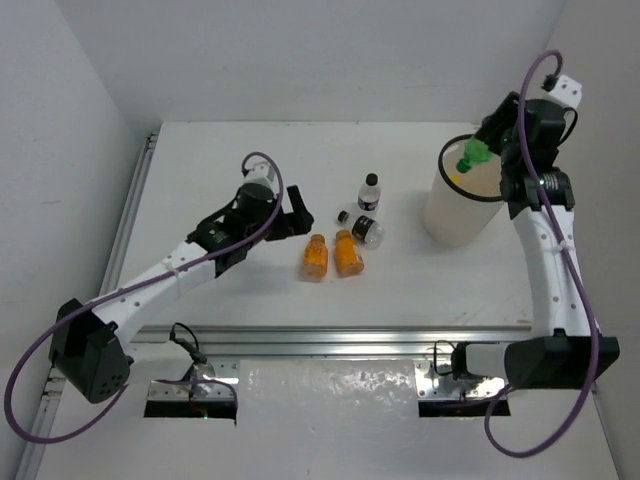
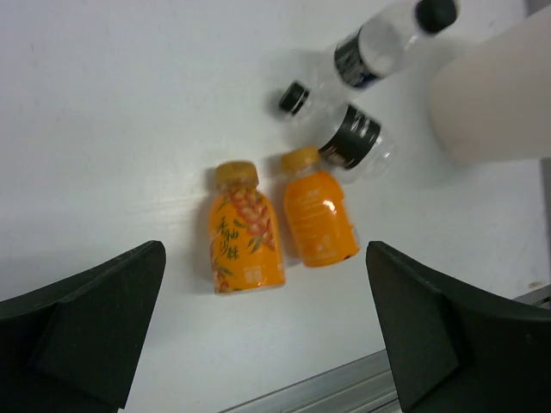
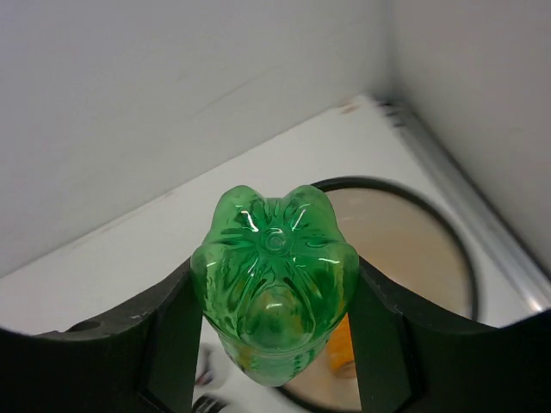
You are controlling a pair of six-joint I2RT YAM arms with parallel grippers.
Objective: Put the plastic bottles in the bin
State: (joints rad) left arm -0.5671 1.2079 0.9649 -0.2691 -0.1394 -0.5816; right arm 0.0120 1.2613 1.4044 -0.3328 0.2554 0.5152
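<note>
Right gripper (image 1: 480,148): clamped on the one green bottle (image 3: 274,275), a finger on each side. The bottle's base faces the wrist cam and its cap end points down. It hangs over the far-left part of the bin (image 1: 450,215) mouth, not resting on anything.

Left gripper (image 1: 298,215): jaws wide apart, nothing between them. It sits well above the table (image 1: 250,150), just left of the bottle cluster and not touching any bottle.

Count:
- green: 1, in the right gripper
- orange: 2 on the table, left orange bottle (image 2: 245,232) and right orange bottle (image 2: 318,215), lying side by side with caps pointing away from the arm bases
- clear with black cap: 2 on the table. Lying clear bottle (image 2: 344,133) is on its side just beyond the orange pair. Upright clear bottle (image 1: 369,192) stands a bit farther back.
- bin: 1, right of the cluster. Something orange-yellow shows inside; can't tell what or how many.

Arm pose:
- left: stretched diagonally from its near-left base toward table centre, wrist well above the table, fingers pointing right at the bottles
- right: runs up the right side from its base, elbow high, wrist folded back left over the bin, gripper angled down
</note>
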